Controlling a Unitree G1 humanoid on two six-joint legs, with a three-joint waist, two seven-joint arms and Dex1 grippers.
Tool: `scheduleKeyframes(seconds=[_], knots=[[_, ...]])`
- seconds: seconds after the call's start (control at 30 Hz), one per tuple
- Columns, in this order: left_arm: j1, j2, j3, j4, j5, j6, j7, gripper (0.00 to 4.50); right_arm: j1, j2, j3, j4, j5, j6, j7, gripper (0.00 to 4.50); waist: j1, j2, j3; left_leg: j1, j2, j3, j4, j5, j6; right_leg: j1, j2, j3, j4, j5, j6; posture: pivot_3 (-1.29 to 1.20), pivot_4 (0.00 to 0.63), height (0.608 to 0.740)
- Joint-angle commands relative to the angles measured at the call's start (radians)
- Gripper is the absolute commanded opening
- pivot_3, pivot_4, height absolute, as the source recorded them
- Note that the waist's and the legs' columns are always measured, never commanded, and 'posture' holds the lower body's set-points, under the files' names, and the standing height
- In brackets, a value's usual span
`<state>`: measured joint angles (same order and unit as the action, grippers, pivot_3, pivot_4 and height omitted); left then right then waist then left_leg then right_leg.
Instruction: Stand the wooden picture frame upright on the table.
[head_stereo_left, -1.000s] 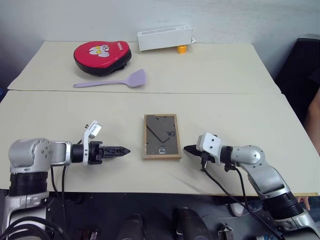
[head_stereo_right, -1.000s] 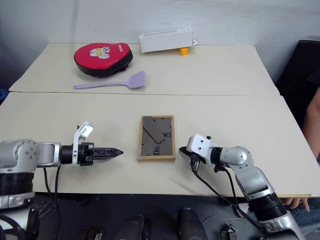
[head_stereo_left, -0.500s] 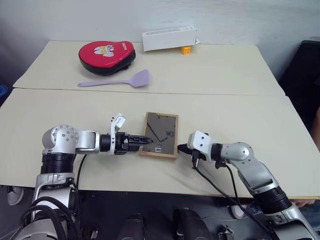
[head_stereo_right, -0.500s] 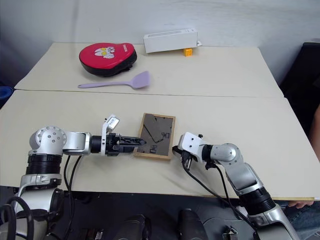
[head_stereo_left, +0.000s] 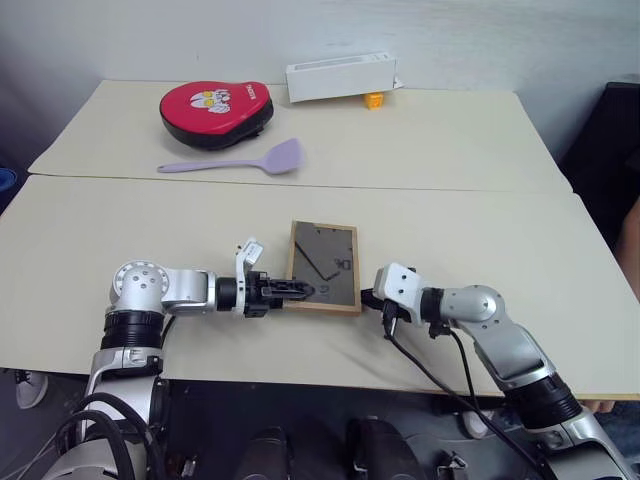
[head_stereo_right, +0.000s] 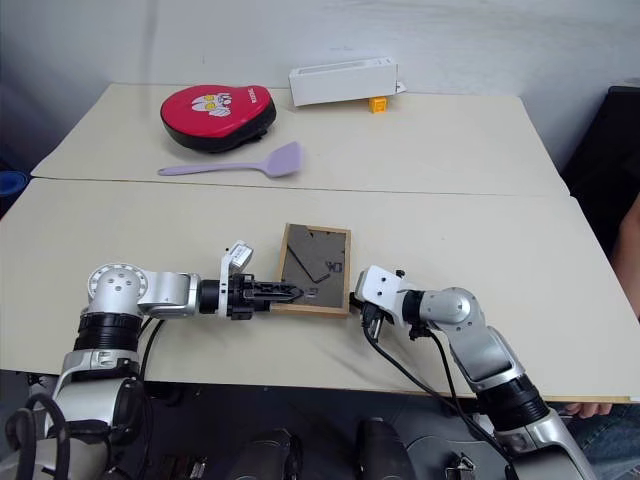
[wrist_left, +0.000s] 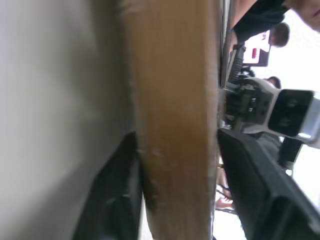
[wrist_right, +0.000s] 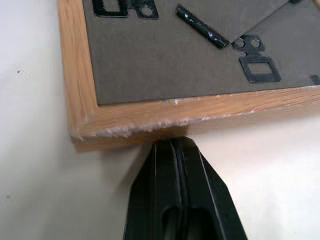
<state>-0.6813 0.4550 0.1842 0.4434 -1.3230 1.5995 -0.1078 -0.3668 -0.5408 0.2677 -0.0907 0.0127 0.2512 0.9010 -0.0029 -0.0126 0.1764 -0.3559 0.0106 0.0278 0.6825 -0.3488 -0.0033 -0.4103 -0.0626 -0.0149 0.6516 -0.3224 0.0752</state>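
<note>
**Operator:** Start on your left. What was your left gripper doing?

**Robot:** It lay low near the front edge of the large cream-beige table. Its two black fingers were closing on the left rail of the small, rectangular, light wooden picture frame, one finger on each side of the wood, close to the frame's near left corner.

**Operator:** And the frame itself?

**Robot:** It was in the middle of the table's near half, picture side down. The dark grey backing faced up and the easel stand was folded flat against it. It was not upright yet.

**Operator:** Your right gripper?

**Robot:** Its fingers were pressed together, holding nothing. The tip sat right at the frame's right rail, by the near right corner.

**Operator:** How did you expect it to handle?

**Robot:** I judged it light and stiff. The smooth rail could slip in a narrow pinch, and the corner wood looked chipped. Any glass on the face would be fragile. I thought the rails were the place to hold, with the stand left free to fold out.

**Operator:** Surface and surroundings?

**Robot:** The tabletop was flat, matte and bare around the frame, with a seam across it. Toward the far edge lay a red padded mitt, a lilac spatula and a white oblong box. A pale wall stood behind them.
</note>
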Motion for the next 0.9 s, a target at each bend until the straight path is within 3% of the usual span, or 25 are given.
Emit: scheduleKeyframes(seconds=[0.03, 0.2, 0.23, 0.3, 0.43, 0.7, 0.77, 0.9], knots=[[0.041, -0.020, 0.008, -0.015, -0.024, 0.015, 0.035, 1.26, 0.013, -0.007, -0.015, -0.038, 0.025, -0.011, 0.011, 0.00, -0.001, 0.000, 0.000, 0.000, 0.000, 0.000, 0.000, 0.000, 0.000, 0.000, 0.000, 0.000, 0.000, 0.000, 0.000, 0.00, 0.150, 0.740], [0.111, -0.005, 0.099, -0.175, -0.004, -0.032, -0.045, 1.26, 0.057, -0.052, -0.118, -0.051, 0.104, -0.041, 0.039, 0.00, -0.001, 0.000, 0.000, 0.000, 0.000, 0.000, 0.000, 0.000, -0.001, 0.000, 0.000, 0.000, -0.001, 0.000, 0.000, 0.00, 0.150, 0.740], [0.153, 0.036, 0.090, -0.261, 0.030, -0.100, -0.140, 1.26, 0.066, -0.068, -0.174, -0.065, 0.183, -0.013, 0.079, 0.17, -0.003, 0.000, 0.000, -0.001, 0.000, 0.000, 0.000, 0.000, -0.001, 0.000, 0.000, 0.000, -0.001, 0.000, 0.000, 0.00, 0.150, 0.740], [0.261, 0.132, 0.014, -0.454, 0.212, -0.406, -0.445, 1.26, 0.055, -0.089, -0.273, -0.110, 0.386, 0.072, 0.180, 0.52, -0.020, 0.000, 0.002, -0.001, 0.002, 0.001, -0.001, 0.000, -0.002, -0.001, 0.002, 0.001, -0.002, 0.000, 0.000, 0.00, 0.150, 0.740], [0.346, 0.235, -0.138, -0.519, 0.505, -0.797, -0.723, 1.26, -0.057, -0.074, -0.292, -0.148, 0.561, 0.246, 0.208, 1.89, -0.031, 0.002, 0.002, 0.002, 0.004, 0.002, -0.003, 0.002, -0.006, 0.000, 0.004, 0.000, -0.001, -0.001, -0.002, 0.00, 0.150, 0.740], [0.353, 0.175, -0.187, -0.535, 0.609, -0.931, -0.813, 1.26, -0.240, 0.038, -0.140, -0.102, 0.523, 0.347, 0.134, 4.49, -0.022, 0.002, 0.002, -0.007, 0.003, -0.001, -0.005, 0.001, -0.002, -0.008, 0.001, -0.001, -0.003, -0.001, -0.003, 0.00, 0.150, 0.740], [0.363, 0.172, -0.189, -0.541, 0.619, -0.937, -0.823, 1.26, -0.266, 0.061, -0.117, -0.071, 0.507, 0.342, 0.125, 4.49, -0.024, 0.002, 0.002, -0.016, 0.003, -0.001, 0.000, 0.000, 0.000, -0.014, 0.001, -0.001, 0.002, 0.000, -0.001, 0.00, 0.150, 0.740], [0.377, 0.171, -0.188, -0.545, 0.631, -0.939, -0.834, 1.26, -0.299, 0.108, -0.086, -0.038, 0.501, 0.319, 0.141, 4.49, -0.026, 0.002, 0.002, -0.018, 0.001, 0.000, 0.001, 0.000, 0.001, -0.016, -0.001, 0.000, 0.002, 0.000, 0.000, 0.00, 0.150, 0.740]])
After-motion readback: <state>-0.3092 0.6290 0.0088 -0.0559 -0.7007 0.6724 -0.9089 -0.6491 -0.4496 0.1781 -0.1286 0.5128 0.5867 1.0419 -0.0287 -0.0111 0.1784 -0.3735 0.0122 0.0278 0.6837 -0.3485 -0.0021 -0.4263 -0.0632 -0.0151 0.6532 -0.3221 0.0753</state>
